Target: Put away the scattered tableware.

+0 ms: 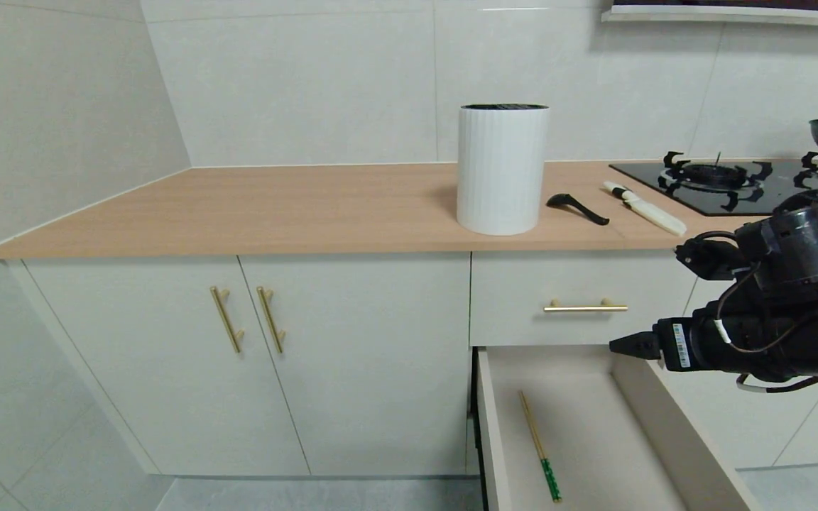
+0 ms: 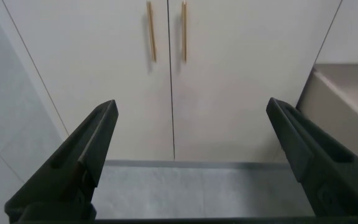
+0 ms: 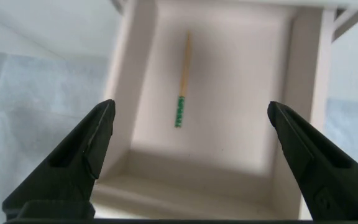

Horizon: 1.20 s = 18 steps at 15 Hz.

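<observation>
Kitchen, pale tiled walls; wooden surface (image 1: 238,206) running left to right over cream cabinets.

1. Double cabinet doors (image 1: 253,355), shut, gold handles. Left claw (image 2: 190,109) faces them, low down, spread wide, holding nothing.
2. White ribbed holder (image 1: 501,170), upright at mid-surface, dark top.
3. Black utensil (image 1: 577,206), lying flat just right of the holder, not touching it.
4. Knife (image 1: 645,209), cream handle, lying flat right of the black utensil and near the surface's front edge.
5. Gas hob (image 1: 728,184), far right, with a dark pan at the edge.
6. Upper drawer (image 1: 585,307), shut. Lower drawer (image 1: 657,411), pulled out towards the near side.
7. Chopsticks (image 1: 540,447), green-tipped, lying lengthwise on the lower drawer's floor near its left wall.
8. Right claw (image 3: 190,118), above the open lower drawer, spread wide and empty.

Status, as judged: partly done. Chopsticks are stowed. Black utensil and knife are still out on the surface; lower drawer not yet shut.
</observation>
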### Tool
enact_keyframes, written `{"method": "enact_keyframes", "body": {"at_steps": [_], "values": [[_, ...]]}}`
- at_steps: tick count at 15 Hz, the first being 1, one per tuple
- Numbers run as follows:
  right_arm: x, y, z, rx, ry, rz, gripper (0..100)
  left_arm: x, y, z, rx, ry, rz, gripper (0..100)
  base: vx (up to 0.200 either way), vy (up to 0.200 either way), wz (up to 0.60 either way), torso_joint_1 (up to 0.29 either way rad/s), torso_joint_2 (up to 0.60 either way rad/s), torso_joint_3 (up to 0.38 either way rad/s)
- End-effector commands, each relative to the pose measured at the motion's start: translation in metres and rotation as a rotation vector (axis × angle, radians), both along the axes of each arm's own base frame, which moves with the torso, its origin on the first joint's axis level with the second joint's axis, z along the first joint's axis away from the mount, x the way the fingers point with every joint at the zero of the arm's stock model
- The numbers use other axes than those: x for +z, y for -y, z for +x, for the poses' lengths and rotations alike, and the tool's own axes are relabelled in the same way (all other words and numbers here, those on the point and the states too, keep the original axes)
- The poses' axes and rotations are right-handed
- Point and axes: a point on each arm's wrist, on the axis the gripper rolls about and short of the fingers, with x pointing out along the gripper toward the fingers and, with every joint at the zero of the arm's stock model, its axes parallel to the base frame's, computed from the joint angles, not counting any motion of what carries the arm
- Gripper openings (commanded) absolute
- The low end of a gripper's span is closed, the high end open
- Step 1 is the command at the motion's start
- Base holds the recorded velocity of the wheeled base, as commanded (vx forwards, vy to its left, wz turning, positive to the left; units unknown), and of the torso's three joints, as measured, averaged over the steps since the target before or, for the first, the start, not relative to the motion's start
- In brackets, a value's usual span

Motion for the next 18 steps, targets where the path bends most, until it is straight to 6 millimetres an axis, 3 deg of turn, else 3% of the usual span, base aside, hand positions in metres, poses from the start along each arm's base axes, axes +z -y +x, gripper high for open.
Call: {"method": "enact_keyframes", "body": {"at_steps": [1, 14, 18], "values": [[-0.0025, -0.0005, 0.0002, 0.002, -0.009, -0.003, 100, 0.0, 0.0, 0.0, 0.001, 0.0, 0.0, 100, 0.0, 0.0, 0.0, 0.168, -0.47, -0.315], [-0.0053, -0.0004, -0.0001, 0.016, -0.015, -0.022, 100, 0.0, 0.0, 0.0, 0.001, 0.0, 0.0, 100, 0.0, 0.0, 0.0, 0.198, -0.49, -0.288], [-0.0073, -0.0004, 0.0025, 0.008, -0.011, -0.045, 100, 0.0, 0.0, 0.0, 0.001, 0.0, 0.0, 100, 0.0, 0.0, 0.0, 0.085, -0.2, -0.106]]}}
